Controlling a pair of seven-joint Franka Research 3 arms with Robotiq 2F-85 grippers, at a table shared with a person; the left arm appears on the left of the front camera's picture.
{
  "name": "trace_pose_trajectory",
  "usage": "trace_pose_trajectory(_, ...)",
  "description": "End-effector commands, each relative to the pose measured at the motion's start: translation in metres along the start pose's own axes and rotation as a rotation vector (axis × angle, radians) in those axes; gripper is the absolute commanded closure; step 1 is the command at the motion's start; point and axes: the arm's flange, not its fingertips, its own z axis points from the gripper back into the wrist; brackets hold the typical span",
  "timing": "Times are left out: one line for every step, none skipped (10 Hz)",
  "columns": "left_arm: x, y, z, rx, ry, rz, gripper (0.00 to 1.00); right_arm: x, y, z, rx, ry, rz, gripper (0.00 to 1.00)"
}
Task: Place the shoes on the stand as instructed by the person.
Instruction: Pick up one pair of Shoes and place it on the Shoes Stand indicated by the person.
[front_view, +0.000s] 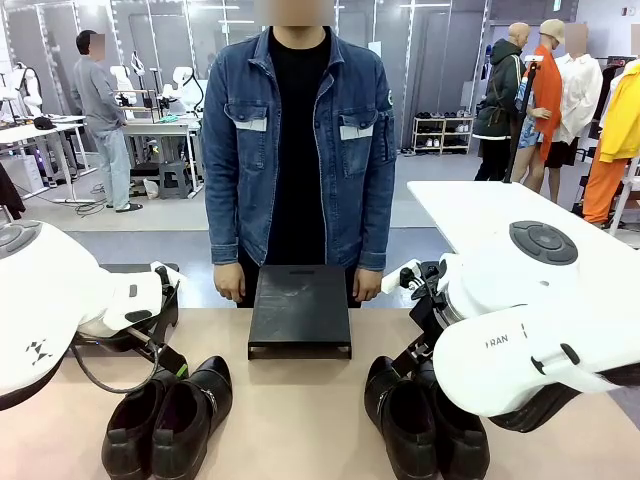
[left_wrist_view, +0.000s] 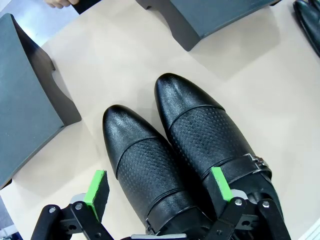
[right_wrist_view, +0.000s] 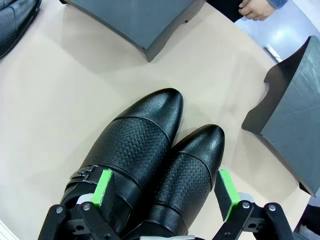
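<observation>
Gaping wide, the left claw straddles one shoe of the left pair by the counter's near edge, the right claw, equally wide, straddles one of the right pair, and the stand sits by the far edge.

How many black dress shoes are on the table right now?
4. The left pair lies at the left gripper, the right pair at the right gripper, toes toward the stand.
</observation>
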Motion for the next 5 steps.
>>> trace_pose_trajectory(0.0, 0.0, 0.0, 0.0, 0.0, 0.0, 0.0, 0.0, 0.0, 0.0, 0.0, 0.0, 0.0, 0.0)
trace_pose_trajectory(0.013, 0.009, 0.014, 0.001, 0.002, 0.001, 0.0, 0.011, -0.012, 0.014, -0.012, -0.012, -0.016, 0.0)
trace_pose_trajectory(0.021, 0.016, 0.029, 0.006, 0.0, -0.001, 0.0, 0.021, -0.022, 0.027, 0.028, -0.014, -0.034, 0.0)
trace_pose_trajectory(0.025, 0.023, 0.044, -0.063, 0.0, 0.039, 0.0, 0.029, -0.035, 0.04, 0.067, -0.008, -0.062, 0.0)
trace_pose_trajectory(0.029, 0.037, 0.061, -0.129, -0.004, 0.066, 0.0, 0.034, -0.052, 0.054, 0.135, -0.02, -0.11, 0.0)
